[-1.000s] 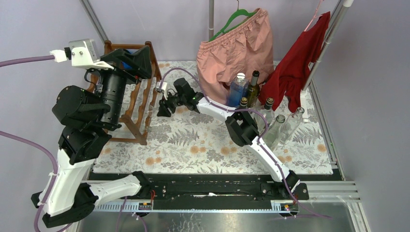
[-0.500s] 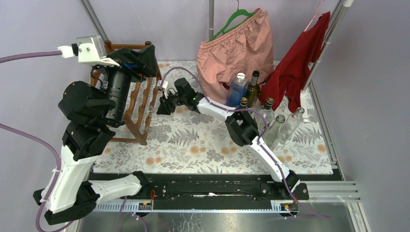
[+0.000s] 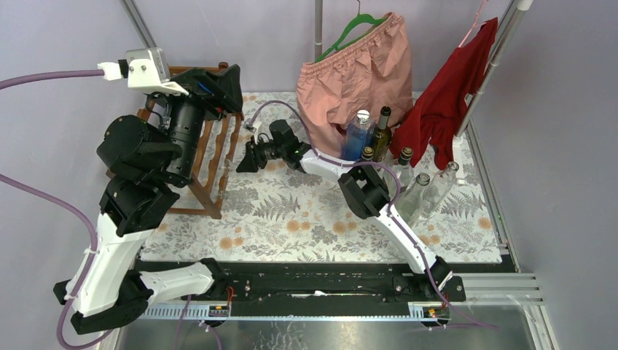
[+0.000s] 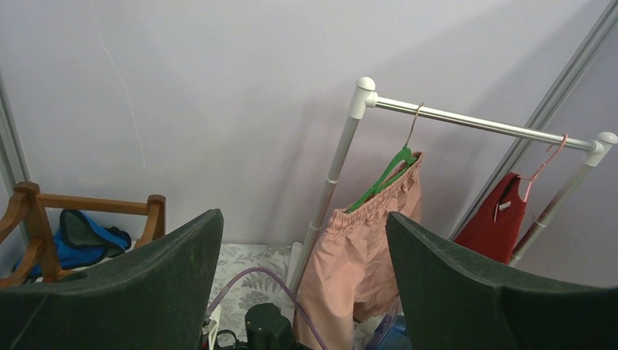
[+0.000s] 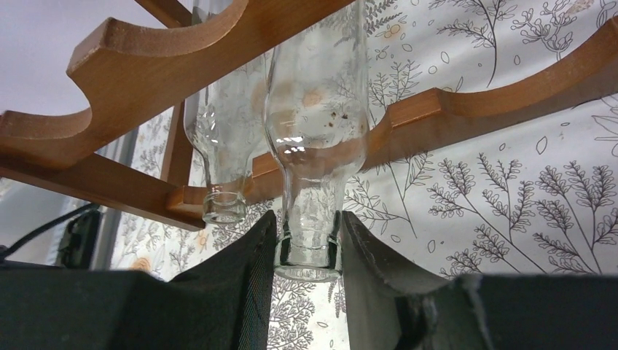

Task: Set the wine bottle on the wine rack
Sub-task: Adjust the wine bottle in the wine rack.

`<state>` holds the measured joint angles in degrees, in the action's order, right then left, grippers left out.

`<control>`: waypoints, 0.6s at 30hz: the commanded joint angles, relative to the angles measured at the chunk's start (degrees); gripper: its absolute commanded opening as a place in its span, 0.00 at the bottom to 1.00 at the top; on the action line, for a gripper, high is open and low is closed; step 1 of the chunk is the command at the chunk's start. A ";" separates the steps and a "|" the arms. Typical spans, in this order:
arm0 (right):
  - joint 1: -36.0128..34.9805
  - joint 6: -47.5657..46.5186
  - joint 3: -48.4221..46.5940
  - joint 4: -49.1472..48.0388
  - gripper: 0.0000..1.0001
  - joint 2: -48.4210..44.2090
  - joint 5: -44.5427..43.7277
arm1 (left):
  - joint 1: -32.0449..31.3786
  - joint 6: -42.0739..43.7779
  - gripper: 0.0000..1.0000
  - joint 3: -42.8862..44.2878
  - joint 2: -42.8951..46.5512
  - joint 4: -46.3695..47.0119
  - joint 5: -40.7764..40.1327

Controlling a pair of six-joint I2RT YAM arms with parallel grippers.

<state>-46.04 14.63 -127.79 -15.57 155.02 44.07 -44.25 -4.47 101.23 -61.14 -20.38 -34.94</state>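
Wine bottle [image 5: 313, 131] of clear glass sits in the wine rack [image 3: 208, 182] at the left of the table. Its body passes between two scalloped wooden rails, and its neck pokes out on the rack's right side. At far left, the left arm rears high over the rack. The left gripper [image 4: 302, 219] points toward the back wall, jaws wide apart with nothing between them. A blue item [image 4: 91, 237] shows beneath the rack's top bar. A second clear bottle [image 5: 226, 138] lies in the rack just beside the first. Right of the rack, the right gripper [image 5: 310, 248] reaches in low over the leaf-patterned cloth [image 3: 306, 219]. Its two fingers are clamped on the first bottle's neck, near the mouth. Further right, at the back, pink shorts [image 3: 357, 73] hang on a green hanger [image 3: 348, 29]. Below them stands a cluster of bottles [image 3: 379, 131], with clear bottles [image 3: 430, 189] standing beside. A red garment [image 3: 455, 87] hangs at far right.
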 commanded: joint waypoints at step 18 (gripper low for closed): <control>0.34 26.68 -0.08 -19.78 0.00 5.71 3.97 | 0.03 -0.07 0.89 3.94 -4.03 -0.10 -0.65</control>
<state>-45.67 35.11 -127.52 -29.82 159.72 45.74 -44.25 -4.47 103.28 -64.53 -20.75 -34.96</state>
